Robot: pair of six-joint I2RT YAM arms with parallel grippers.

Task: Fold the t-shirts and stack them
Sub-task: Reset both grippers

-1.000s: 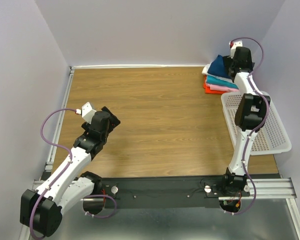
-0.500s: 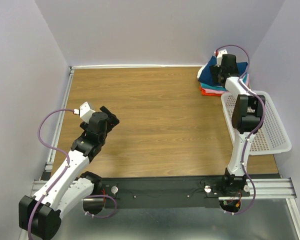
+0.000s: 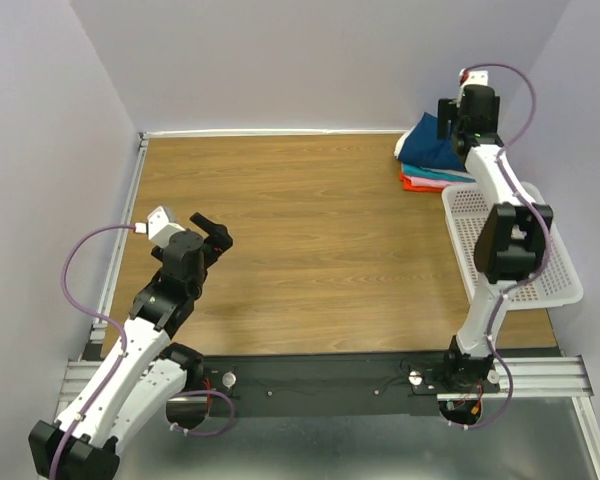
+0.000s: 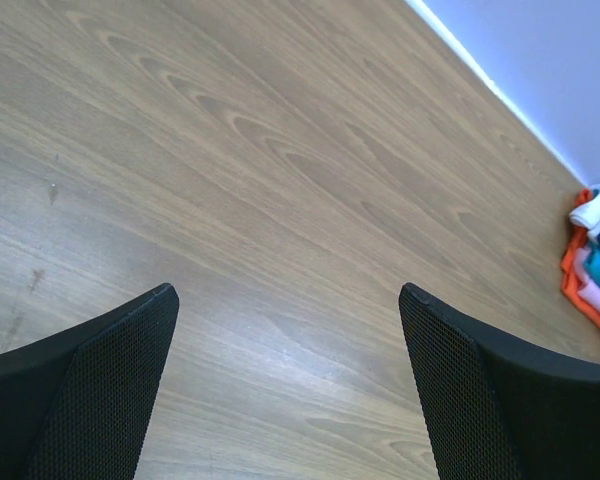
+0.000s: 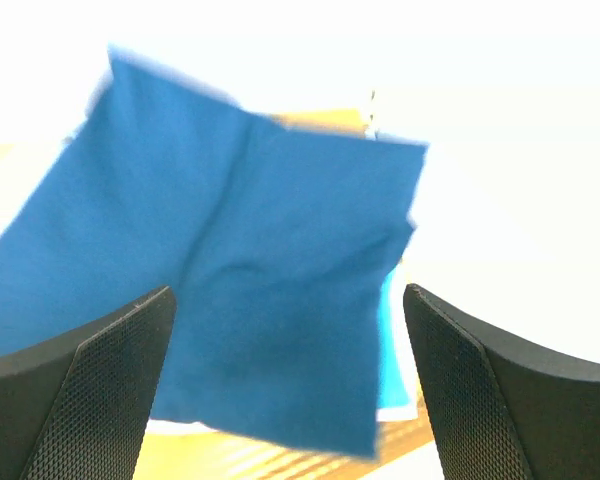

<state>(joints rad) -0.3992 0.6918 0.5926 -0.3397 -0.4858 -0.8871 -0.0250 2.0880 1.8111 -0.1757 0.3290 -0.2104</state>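
Note:
The t-shirts [image 3: 432, 160] lie stacked in the table's far right corner: a navy blue one [image 3: 428, 148] loosely on top, teal [image 3: 448, 173] and orange-red [image 3: 418, 184] edges showing beneath. My right gripper [image 3: 450, 130] is rising quickly, well above the stack, open and holding nothing. In the right wrist view the blue tee [image 5: 230, 280] fills the space below the spread fingers [image 5: 130, 350], with a teal edge [image 5: 390, 350] beside it. My left gripper [image 3: 212, 232] is open over bare wood at the left. The left wrist view catches the stack [image 4: 598, 270] at its right edge.
A white perforated basket [image 3: 555, 265] sits along the right table edge, with the right arm reaching over it. Lavender walls close in the table at the back and on both sides. A metal rail [image 3: 280, 380] runs along the near edge.
The right gripper swung left over the stack, then back up and to the right; the navy tee now lies spread wider over the pile. The left arm drew back slightly leftward.

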